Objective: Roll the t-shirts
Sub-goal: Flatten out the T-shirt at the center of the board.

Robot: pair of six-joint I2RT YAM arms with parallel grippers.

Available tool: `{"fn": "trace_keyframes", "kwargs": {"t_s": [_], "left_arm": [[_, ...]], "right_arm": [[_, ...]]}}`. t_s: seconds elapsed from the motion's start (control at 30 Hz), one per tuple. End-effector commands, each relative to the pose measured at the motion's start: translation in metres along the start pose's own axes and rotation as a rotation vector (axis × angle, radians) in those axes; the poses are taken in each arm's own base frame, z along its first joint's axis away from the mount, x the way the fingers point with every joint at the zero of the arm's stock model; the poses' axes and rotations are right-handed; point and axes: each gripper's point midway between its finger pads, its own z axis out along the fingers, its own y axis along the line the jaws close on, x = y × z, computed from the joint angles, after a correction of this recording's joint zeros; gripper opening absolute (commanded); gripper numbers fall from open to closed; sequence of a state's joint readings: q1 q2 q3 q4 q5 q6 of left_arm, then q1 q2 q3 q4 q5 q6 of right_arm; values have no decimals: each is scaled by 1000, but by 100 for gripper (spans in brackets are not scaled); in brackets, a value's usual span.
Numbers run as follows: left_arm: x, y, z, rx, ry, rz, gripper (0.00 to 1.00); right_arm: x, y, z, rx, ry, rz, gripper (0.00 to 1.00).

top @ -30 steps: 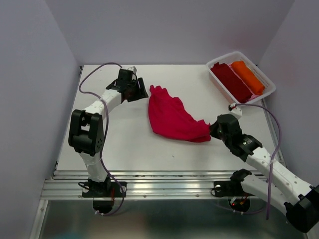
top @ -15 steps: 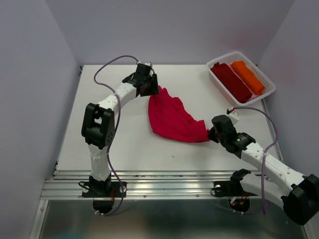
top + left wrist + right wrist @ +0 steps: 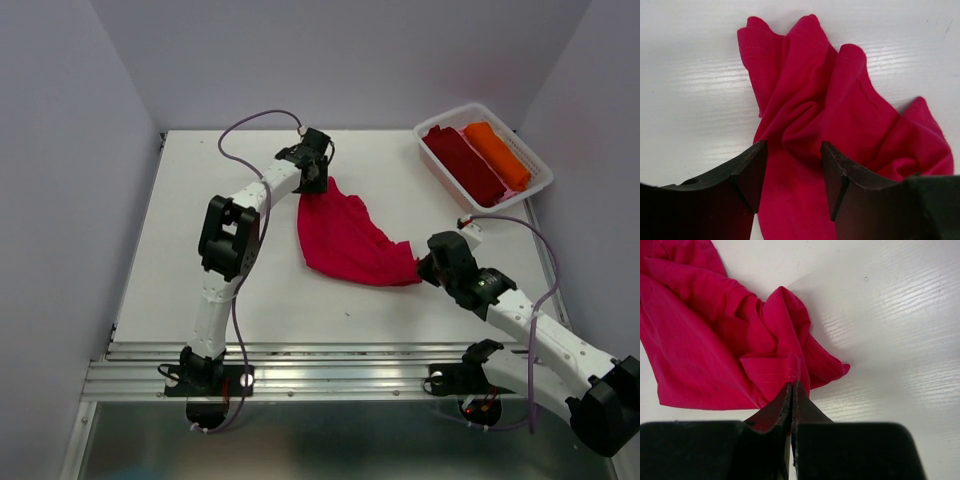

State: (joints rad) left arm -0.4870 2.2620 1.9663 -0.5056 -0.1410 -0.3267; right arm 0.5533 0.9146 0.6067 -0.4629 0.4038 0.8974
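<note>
while left claw gapes over red tee, right claw pinches its half-hidden hem.

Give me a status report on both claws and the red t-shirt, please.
Left claw open, straddling red t-shirt, far end. Right claw shut on its near corner. Nothing blocking; white basket sits apart.

top view overlooks the table; both close wrist views share the red tee.
</note>
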Motion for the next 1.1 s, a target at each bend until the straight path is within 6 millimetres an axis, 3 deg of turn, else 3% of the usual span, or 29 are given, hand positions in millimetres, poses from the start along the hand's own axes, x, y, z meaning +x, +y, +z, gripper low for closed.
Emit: {"fn": "trace_keyframes", "kwargs": {"t_s": [0.0, 0.07, 0.1, 0.17, 0.2, 0.33, 0.43, 0.47, 0.5, 0.6, 0.63, 0.73, 0.77, 0.83, 0.87, 0.9, 0.97, 1.0, 1.03, 1.07], "left_arm": [[-11, 0, -17, -29, -31, 34, 54], [-13, -6, -19, -7, -37, 34, 39], [-14, -8, -18, 3, -40, 35, 26], [-16, -10, -18, 12, -44, 37, 14], [-17, -9, -18, 5, -45, 36, 0], [-32, -6, -30, -4, -87, 17, 0], [-66, -2, -62, 63, -170, -44, 0], [-74, 1, -70, 89, -186, -63, 0], [-84, -2, -78, 143, -206, -87, 0], [-119, 22, -108, 173, -288, -150, 0], [-136, 30, -124, 174, -334, -156, 0], [-158, 37, -149, 195, -390, -143, 0], [-178, 44, -167, 221, -439, -153, 0], [-204, 50, -191, 259, -508, -161, 0], [-232, 62, -218, 273, -595, -168, 0], [-244, 62, -235, 305, -641, -162, 0], [-271, 71, -279, 338, -762, -161, 0], [-280, 85, -294, 334, -808, -172, 0], [-289, 84, -331, 381, -893, -151, 0], [-288, 88, -336, 387, -903, -155, 0]], "right_arm": [[-12, 11, -4, -39, -44, 34, 1], [-10, 11, -3, -33, -37, 30, 1], [-9, 11, -3, -34, -34, 28, 1], [-9, 10, -3, -34, -34, 19, 1], [-10, 10, -2, -32, -37, 17, 1], [-13, 9, -3, -27, -52, 13, 1], [-18, 15, 1, -30, -61, -9, 1], [-20, 22, 2, -40, -57, -21, 1], [-35, 42, -3, -79, -71, -15, 1], [-48, 71, 12, -70, -52, -84, 1], [-71, 91, 20, -62, -85, -105, 1], [-126, 121, 34, -60, -167, -143, 1], [-176, 145, 40, -91, -254, -103, 1], [-230, 173, 38, -151, -357, -87, 1], [-284, 196, 25, -199, -480, -68, 1], [-307, 210, 16, -238, -530, -63, 1], [-346, 233, -9, -301, -630, -68, 1], [-371, 250, -36, -355, -698, -54, 1], [-377, 257, -48, -390, -718, -68, 1], [-382, 261, -59, -415, -738, -65, 1]]}}
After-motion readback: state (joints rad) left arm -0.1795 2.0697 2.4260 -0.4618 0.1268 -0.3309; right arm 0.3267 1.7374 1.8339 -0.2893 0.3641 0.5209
